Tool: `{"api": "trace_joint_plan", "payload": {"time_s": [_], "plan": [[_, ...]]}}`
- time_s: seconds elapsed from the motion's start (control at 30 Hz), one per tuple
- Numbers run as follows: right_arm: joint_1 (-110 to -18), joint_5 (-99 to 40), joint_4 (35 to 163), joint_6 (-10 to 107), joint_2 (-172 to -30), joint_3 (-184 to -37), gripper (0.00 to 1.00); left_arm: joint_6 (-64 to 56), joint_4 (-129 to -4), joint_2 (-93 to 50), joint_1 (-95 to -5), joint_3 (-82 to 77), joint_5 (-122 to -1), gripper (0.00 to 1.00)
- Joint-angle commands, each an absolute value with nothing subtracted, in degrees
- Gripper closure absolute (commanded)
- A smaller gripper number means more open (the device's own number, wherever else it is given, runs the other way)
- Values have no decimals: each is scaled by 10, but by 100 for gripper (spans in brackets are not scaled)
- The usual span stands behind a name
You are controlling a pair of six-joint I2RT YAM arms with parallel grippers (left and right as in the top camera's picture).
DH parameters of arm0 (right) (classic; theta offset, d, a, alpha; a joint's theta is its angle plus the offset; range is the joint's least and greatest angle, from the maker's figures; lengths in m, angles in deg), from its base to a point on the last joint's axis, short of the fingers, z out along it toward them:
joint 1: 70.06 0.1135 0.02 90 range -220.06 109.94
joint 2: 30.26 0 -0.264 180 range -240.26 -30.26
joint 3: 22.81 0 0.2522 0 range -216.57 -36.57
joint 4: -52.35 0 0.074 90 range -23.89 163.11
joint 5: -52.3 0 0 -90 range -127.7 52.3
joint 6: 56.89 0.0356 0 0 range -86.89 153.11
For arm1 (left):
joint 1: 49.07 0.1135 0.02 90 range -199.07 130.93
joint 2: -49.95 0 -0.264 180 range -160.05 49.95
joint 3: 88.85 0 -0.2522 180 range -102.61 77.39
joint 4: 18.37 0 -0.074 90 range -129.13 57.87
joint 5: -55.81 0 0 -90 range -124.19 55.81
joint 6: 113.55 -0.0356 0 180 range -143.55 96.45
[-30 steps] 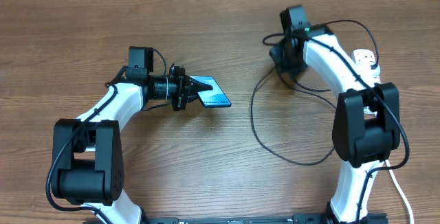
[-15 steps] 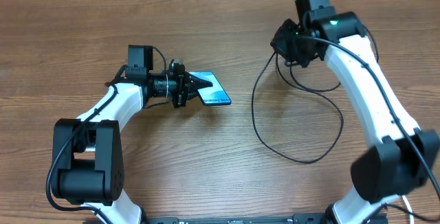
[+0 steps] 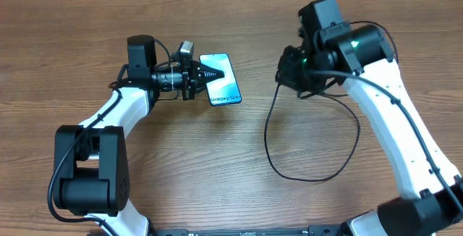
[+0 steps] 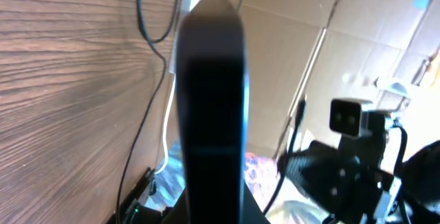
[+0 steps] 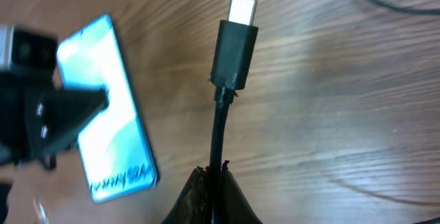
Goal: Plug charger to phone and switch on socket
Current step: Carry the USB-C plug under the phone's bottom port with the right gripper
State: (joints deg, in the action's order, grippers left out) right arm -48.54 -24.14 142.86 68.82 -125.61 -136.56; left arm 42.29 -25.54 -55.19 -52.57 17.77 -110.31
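While the left gripper (image 3: 205, 75) is clamped on one long side of the phone (image 3: 223, 80), holding it off the wooden table (image 3: 181, 171) with its lit screen up, the right gripper (image 5: 214, 186) is pinched tight on the charger (image 3: 266, 131) cable just behind its USB-C connector tip (image 5: 237, 42).

Step in hand: bringing the tip to the phone; they are well apart. Next move, I'd judge, needs the tip lined up with the phone's port on one end, then a straight push. The port isn't visible. The socket is not in view overhead, likely under the right arm (image 3: 391, 113), so its switch is untouched.

Versus a second ago: the phone has risen and turned squarer to the other arm, the right arm has swung in toward centre, and the slack cable loop has shifted.
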Motion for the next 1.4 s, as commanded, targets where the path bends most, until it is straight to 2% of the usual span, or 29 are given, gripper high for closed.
{"api": "trace_joint_plan", "payload": {"time_s": [0.0, 0.2, 0.5, 0.6, 0.83, 1.03, 1.37], "plan": [[-458, -237, 1435, 671, -1214, -1369, 96, 418, -239, -552, -515, 165, -1152, 96], [-439, -256, 1426, 671, -1182, -1287, 96, 418, -226, -552, -496, 165, -1166, 96], [-424, -237, 1334, 670, -1142, -1125, 96, 415, -215, -552, -487, 165, -1171, 96], [-400, -239, 1326, 626, -1142, -1096, 96, 404, -214, -552, -487, 165, -1165, 96], [-349, -238, 1306, 596, -1139, -1093, 96, 372, -213, -552, -487, 165, -1136, 96], [-278, -226, 1302, 525, -1139, -1093, 96, 286, -213, -552, -486, 165, -1128, 96], [-208, -226, 1244, 517, -1139, -1093, 96, 224, -213, -552, -487, 165, -1126, 96]]}}
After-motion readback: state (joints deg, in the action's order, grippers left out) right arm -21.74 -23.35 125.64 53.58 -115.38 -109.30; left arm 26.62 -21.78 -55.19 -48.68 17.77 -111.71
